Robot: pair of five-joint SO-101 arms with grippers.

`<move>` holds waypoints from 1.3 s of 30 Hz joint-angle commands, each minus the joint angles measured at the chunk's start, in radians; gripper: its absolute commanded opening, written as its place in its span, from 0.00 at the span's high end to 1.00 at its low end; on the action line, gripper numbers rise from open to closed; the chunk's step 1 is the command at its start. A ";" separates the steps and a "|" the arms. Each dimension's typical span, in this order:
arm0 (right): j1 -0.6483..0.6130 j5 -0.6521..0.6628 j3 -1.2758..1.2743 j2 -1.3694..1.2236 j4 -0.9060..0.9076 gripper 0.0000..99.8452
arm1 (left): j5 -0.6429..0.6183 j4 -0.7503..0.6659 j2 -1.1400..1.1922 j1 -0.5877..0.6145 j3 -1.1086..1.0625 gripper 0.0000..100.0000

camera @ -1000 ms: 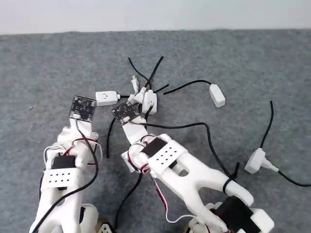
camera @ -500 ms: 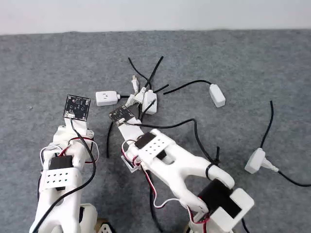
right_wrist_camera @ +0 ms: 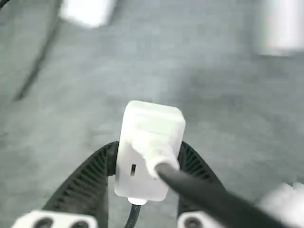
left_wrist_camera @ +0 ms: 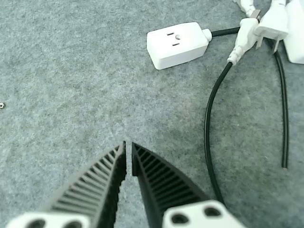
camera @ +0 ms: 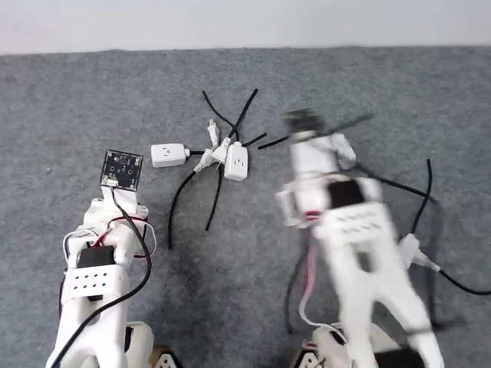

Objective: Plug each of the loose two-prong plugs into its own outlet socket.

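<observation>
Two-prong plugs lie loose and unplugged on the grey carpet. One plug and a second plug lie touching each other at mid-table, between a left outlet socket and a middle outlet socket. One black cord trails toward the arms, the other away from them. A third plug lies well apart at the right of the table, beside the right arm.

Left gripper: jaws pressed together with a hairline gap, holding nothing. It hangs over bare carpet near the left outlet socket, whose slotted face points upward. It is not in contact with the socket or with either plug.

Right gripper: jaws pinch a white outlet block from both sides. One slot shows on the block's face, and a black cord leaves it toward the wrist. In the high view the right arm stands over the right centre of the carpet. The block is raised off the carpet.
</observation>
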State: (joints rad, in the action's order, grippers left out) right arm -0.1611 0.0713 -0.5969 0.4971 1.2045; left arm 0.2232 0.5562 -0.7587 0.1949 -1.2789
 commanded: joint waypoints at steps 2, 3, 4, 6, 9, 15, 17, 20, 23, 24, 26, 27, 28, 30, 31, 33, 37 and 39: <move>0.344 0.144 -0.071 0.077 -0.012 0.99 | -0.014 -0.023 -0.020 -0.002 0.015 0.98; 0.404 0.172 -0.100 0.068 -0.038 0.99 | -0.015 -0.023 -0.020 -0.002 0.015 0.98; 0.455 0.196 -0.127 0.054 -0.071 0.99 | -0.015 -0.023 -0.020 -0.002 0.015 0.96; 0.535 0.235 -0.173 0.016 -0.142 0.99 | -0.015 -0.023 -0.020 -0.012 0.013 0.94; 0.595 0.265 -0.192 -0.058 -0.199 0.94 | -0.015 -0.020 -0.020 -0.037 0.001 0.92; 0.549 0.261 -0.114 -0.137 -0.194 0.73 | -0.015 -0.020 -0.020 -0.043 -0.004 0.91; 0.504 0.256 -0.058 -0.137 -0.174 0.74 | -0.014 -0.020 -0.020 -0.043 -0.004 0.91; 0.423 0.196 0.057 -0.153 -0.168 0.77 | -0.012 -0.020 -0.020 -0.041 -0.004 0.91; 0.352 0.169 0.180 -0.216 -0.185 0.78 | -0.011 -0.020 -0.020 -0.038 -0.004 0.91; 0.329 0.167 0.222 -0.251 -0.189 0.78 | -0.011 -0.020 -0.020 -0.038 -0.004 0.91; 0.283 0.167 0.305 -0.344 -0.199 0.78 | -0.009 -0.021 -0.020 -0.037 -0.004 0.91; 0.262 0.169 0.347 -0.400 -0.208 0.78 | -0.009 -0.021 -0.020 -0.037 -0.004 0.91; 0.245 0.172 0.387 -0.460 -0.222 0.78 | -0.009 -0.021 -0.020 -0.037 -0.004 0.91; 0.223 0.176 0.471 -0.584 -0.260 0.78 | -0.009 -0.021 -0.020 -0.037 -0.004 0.91; 0.219 0.178 0.517 -0.650 -0.282 0.78 | -0.009 -0.021 -0.020 -0.037 -0.005 0.91; 0.219 0.178 0.621 -0.779 -0.308 0.78 | -0.009 -0.021 -0.020 -0.037 -0.005 0.91; 0.223 0.178 0.868 -1.036 -0.278 0.78 | -0.009 -0.021 -0.020 -0.037 -0.005 0.91; 0.223 0.178 0.996 -1.147 -0.216 0.78 | -0.009 -0.021 -0.020 -0.037 -0.005 0.91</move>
State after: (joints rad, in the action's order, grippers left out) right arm 0.0690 0.2509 0.1811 -0.5340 0.9344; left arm 0.2171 0.5562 -0.7587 0.1580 -1.2912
